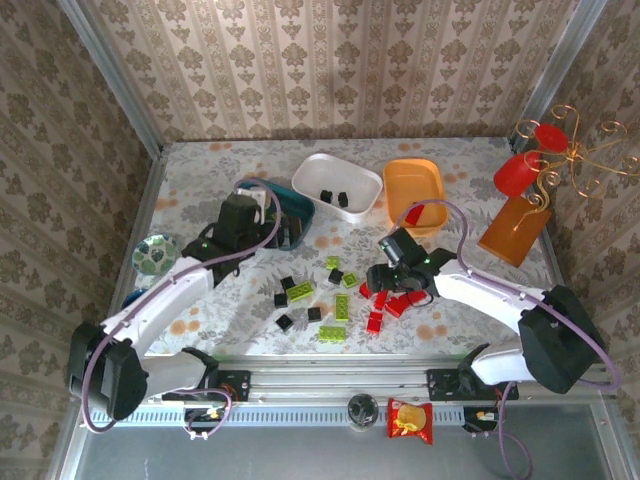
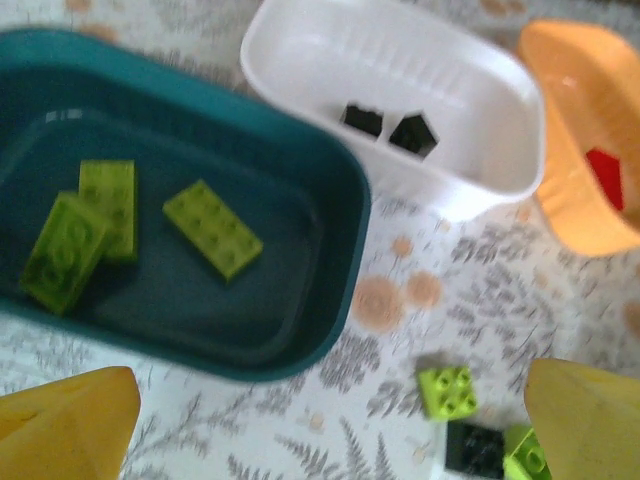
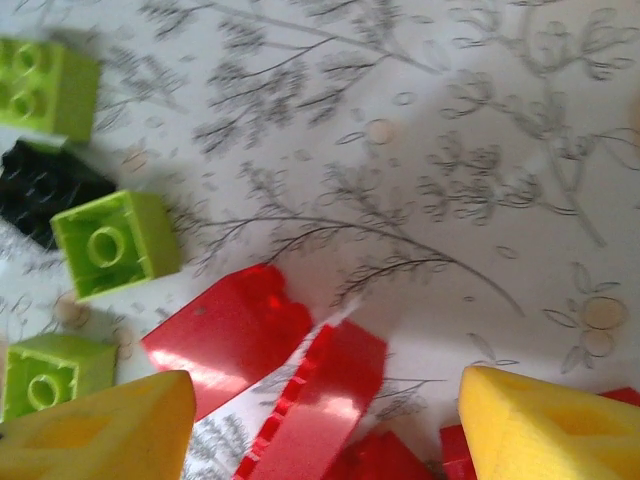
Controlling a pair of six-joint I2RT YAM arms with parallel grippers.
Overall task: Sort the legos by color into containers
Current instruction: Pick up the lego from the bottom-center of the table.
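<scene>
**On the flowered table, both pincers open over the legos**

Above the table (image 1: 215, 165) my left pincer (image 2: 325, 430) hung with its yellow fingers (image 2: 65, 425) spread wide and nothing between them, just in front of the teal tray (image 2: 355, 230). Three green bricks (image 2: 212, 228) lay in that tray, two of them overlapping. Beside it the white tray (image 2: 480, 175) held two black cubes (image 2: 363, 120), and the orange tray (image 2: 570, 205) held one red brick (image 2: 605, 178).

My right pincer (image 3: 325, 430) was open too, empty, low over a cluster of red bricks (image 3: 230, 335). Lime-green ones (image 3: 115, 243) and a black piece (image 3: 45, 190) lay just beside them. The remaining loose legos (image 1: 325, 295) were scattered mid-table between my two arms.

At the near edge lay a red-and-yellow snack packet (image 1: 411, 420), its print too small to read.
</scene>
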